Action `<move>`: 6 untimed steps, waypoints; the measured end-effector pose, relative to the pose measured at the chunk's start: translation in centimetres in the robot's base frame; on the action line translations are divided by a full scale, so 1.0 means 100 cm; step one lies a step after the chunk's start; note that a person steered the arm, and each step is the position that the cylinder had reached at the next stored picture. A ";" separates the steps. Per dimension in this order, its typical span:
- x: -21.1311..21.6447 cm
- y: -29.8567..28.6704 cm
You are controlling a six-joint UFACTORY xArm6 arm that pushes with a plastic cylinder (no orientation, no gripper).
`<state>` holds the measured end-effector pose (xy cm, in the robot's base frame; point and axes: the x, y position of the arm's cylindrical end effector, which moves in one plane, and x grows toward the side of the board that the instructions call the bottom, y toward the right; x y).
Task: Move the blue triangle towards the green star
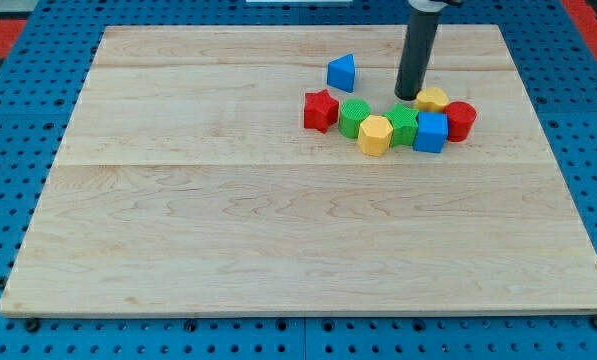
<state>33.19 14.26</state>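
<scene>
The blue triangle (342,72) stands alone in the upper right part of the wooden board (228,230). The green star (403,126) sits in a tight cluster below and to the right of it, between a yellow hexagon (375,135) and a blue cube (431,131). My tip (408,97) rests on the board just above the green star, right beside a yellow block (433,98). It is about 65 pixels to the right of the blue triangle and is not touching it.
The cluster also holds a red star (320,110) at its left end, a round green block (355,117) beside it, and a red cylinder (460,120) at its right end. A blue pegboard (8,150) surrounds the board.
</scene>
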 end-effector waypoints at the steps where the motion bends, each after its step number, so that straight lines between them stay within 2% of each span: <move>1: -0.041 -0.006; 2: -0.094 -0.057; 3: -0.066 -0.112; 5: -0.006 -0.059; 6: -0.022 -0.065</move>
